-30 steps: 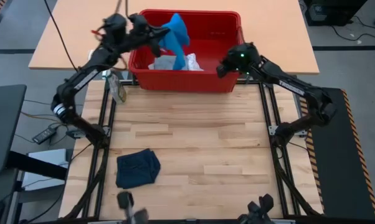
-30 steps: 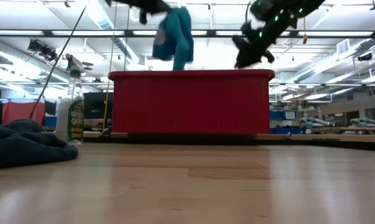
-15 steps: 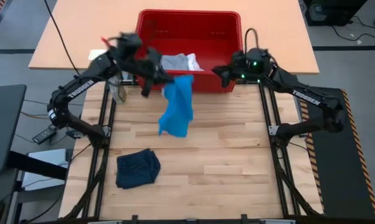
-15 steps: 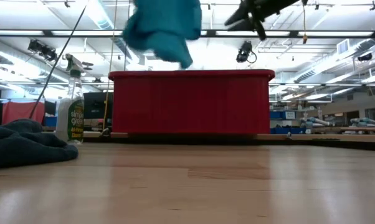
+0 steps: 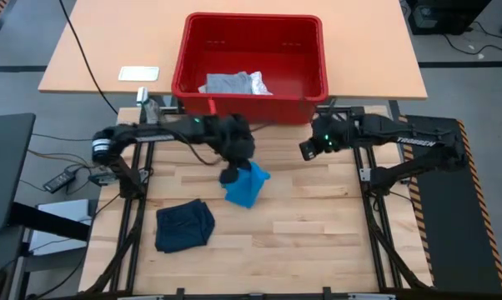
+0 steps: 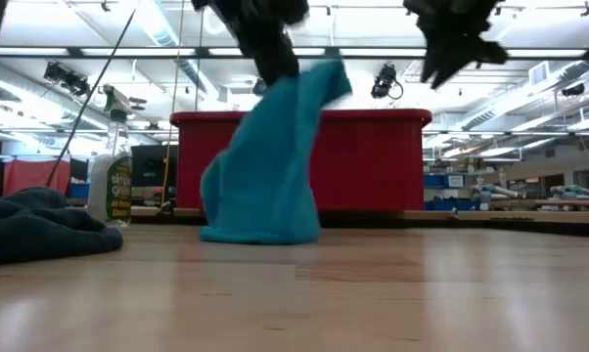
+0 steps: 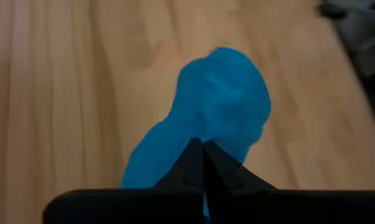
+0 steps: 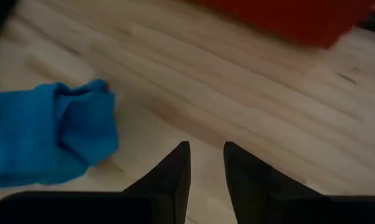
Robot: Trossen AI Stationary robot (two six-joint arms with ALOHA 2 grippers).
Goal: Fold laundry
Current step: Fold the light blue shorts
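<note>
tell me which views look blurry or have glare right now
Low view: the blue cloth and both arms are motion-smeared, ceiling lights glare. Left wrist view: the table is soft. Right wrist view: the red basket is out of focus.

Four garments in view — one bright blue (image 5: 246, 187), one dark navy (image 5: 184, 226), two pale in one red basket (image 5: 249, 48) — plus two robot arms, one spray bottle (image 6: 111, 172).

The bright blue garment (image 5: 246, 185) hangs crumpled at frame centre, its lower end bunched on the wooden table. The dark navy garment (image 5: 184, 226) lies folded at lower left; white and light grey garments (image 5: 234, 83) lie rumpled at upper centre
</note>
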